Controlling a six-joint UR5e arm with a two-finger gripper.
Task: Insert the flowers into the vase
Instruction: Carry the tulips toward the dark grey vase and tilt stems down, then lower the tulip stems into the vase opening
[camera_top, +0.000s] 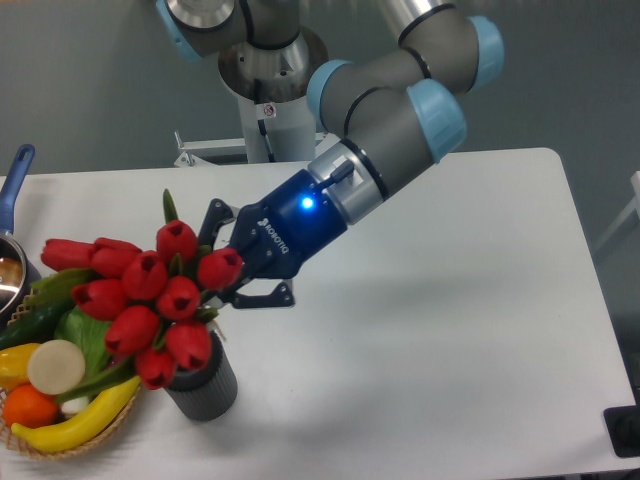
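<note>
Grey and pale-blue arm segments slope down from the upper middle toward the left, ending in a dark wrist with a lit blue dot and a black gripper (222, 270) whose 2 fingers are pinched on the stems of the flowers (150, 295). The wrist is tilted steeply, so the bunch points out to the left and slightly down rather than hanging upright.

About 9 glossy red tulip buds fan out from the grip, smooth and egg-shaped, with narrow green leaves between them and 1 leaf tip sticking up above the topmost bud. The bunch hangs in front of the vase (205, 385), covering its mouth; whether the buds touch its rim cannot be told. That vase is a short, dark grey cylinder with a finely ribbed wall, standing on the white table (450, 330) near the front edge.

Just left of it sits a woven wicker basket (60, 445) holding plastic-looking produce: a yellow banana (75, 425), an orange (25, 407), a round white slice (55, 367) and green pieces partly hidden by the tulips. A blue-handled pot (12, 230) shows at the left border.
</note>
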